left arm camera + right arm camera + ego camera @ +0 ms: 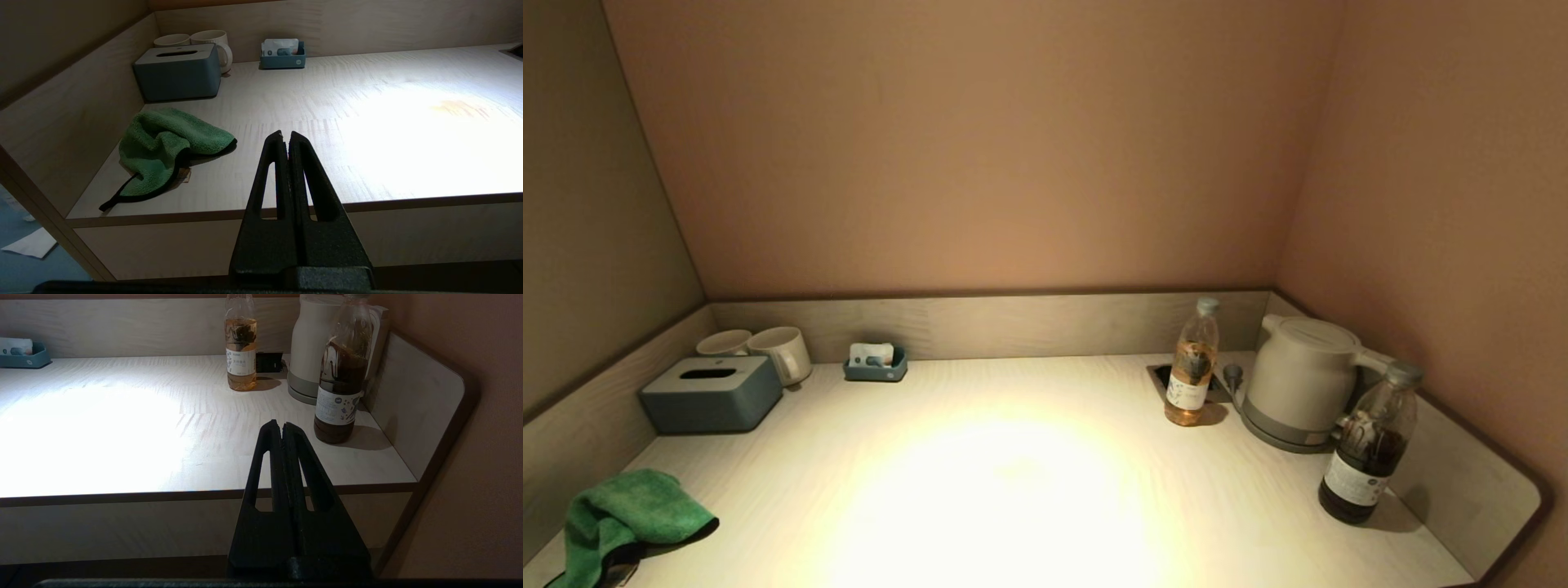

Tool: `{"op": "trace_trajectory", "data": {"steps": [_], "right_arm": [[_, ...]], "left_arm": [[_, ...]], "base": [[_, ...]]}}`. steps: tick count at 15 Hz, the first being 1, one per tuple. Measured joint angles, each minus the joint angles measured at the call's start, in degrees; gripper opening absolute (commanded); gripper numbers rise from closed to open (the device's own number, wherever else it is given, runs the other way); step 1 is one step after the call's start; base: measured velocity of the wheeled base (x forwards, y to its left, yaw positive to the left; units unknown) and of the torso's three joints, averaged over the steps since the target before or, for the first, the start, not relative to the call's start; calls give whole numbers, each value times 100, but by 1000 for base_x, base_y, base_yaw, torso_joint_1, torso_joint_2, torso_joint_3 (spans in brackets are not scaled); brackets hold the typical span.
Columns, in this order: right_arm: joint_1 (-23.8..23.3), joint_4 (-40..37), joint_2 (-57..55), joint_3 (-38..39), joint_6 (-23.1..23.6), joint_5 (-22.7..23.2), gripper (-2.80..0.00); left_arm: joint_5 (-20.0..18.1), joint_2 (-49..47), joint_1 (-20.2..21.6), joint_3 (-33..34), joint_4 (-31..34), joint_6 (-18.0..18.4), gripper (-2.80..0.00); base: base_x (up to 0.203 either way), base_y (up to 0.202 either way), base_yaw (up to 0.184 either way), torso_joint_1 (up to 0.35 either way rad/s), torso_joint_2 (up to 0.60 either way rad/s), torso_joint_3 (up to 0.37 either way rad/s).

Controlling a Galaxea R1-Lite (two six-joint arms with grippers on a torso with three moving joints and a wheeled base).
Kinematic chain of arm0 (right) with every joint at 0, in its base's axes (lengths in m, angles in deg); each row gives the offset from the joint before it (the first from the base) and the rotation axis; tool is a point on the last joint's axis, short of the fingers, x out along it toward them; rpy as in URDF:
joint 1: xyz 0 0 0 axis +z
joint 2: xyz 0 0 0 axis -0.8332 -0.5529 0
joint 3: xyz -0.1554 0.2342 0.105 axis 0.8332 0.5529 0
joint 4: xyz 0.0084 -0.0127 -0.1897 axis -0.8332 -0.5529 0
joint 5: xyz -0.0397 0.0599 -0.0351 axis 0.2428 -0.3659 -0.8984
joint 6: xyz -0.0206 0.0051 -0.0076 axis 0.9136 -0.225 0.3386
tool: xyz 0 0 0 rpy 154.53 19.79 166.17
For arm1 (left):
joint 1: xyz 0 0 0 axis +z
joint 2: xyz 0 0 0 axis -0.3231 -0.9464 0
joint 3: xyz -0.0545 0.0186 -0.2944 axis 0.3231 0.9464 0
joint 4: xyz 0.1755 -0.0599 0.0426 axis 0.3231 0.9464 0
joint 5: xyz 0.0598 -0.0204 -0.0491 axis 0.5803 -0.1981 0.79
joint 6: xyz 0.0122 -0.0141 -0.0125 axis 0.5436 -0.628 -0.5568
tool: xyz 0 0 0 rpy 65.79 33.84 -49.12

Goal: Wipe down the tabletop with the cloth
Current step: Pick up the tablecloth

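A crumpled green cloth (625,514) with a black edge lies on the pale wooden tabletop (1013,474) at its front left corner; it also shows in the left wrist view (163,147). My left gripper (286,134) is shut and empty, held in front of and above the table's front edge, to the right of the cloth. My right gripper (282,424) is shut and empty, also off the front edge, near the dark bottle (341,375). Neither gripper shows in the head view.
At the back left stand a blue-grey tissue box (711,396), two white mugs (780,353) and a small blue tray (876,365). At the right stand a tea bottle (1192,367), a white kettle (1298,380) and a dark bottle (1368,449). Low walls enclose the table's sides.
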Motion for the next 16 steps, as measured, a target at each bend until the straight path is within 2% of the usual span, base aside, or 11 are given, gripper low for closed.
{"op": "trace_trajectory", "data": {"steps": [8, 10, 13, 16], "right_arm": [[0, 0, 0, 0, -4, 0, -280], [0, 0, 0, 0, -2, 2, -280], [0, 0, 0, 0, -2, 3, -280], [0, -2, 0, 0, -2, 2, -280]], "left_arm": [[-7, 0, 0, -2, 30, 208, -280], [57, 0, 0, -25, -7, -37, -280], [172, -7, 0, -111, 107, -77, -280], [468, -123, -10, -804, 248, -419, -280]], "base": [[0, 0, 0, 0, 0, 0], [0, 0, 0, 0, 0, 0], [0, 0, 0, 0, 0, 0], [0, 0, 0, 0, 0, 0]]}}
